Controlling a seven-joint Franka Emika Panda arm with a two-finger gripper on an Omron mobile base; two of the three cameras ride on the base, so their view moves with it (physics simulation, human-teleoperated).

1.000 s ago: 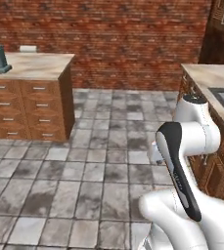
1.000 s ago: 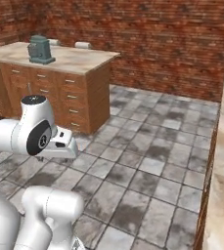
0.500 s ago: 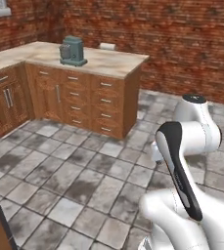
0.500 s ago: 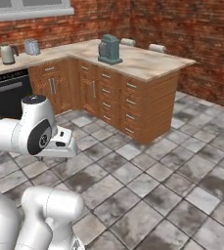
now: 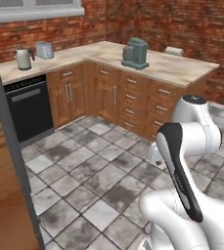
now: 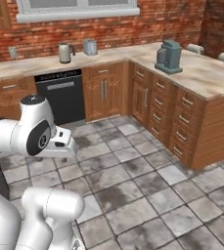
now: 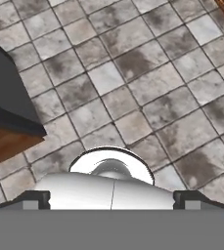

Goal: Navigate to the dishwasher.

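Since a moment ago the camera has swung left | dishwasher point(image 5: 28, 110) now in full view, far left under counter point(image 5: 74, 58) | kettle point(image 6: 64, 52) above | gripper point(image 7: 111, 202) tips barely visible, opening unclear, holds nothing seen

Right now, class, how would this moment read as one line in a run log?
phase: driving, not arrived | target: dishwasher under back counter, across tiled floor | on counter: kettle, toaster | hand: state unclear
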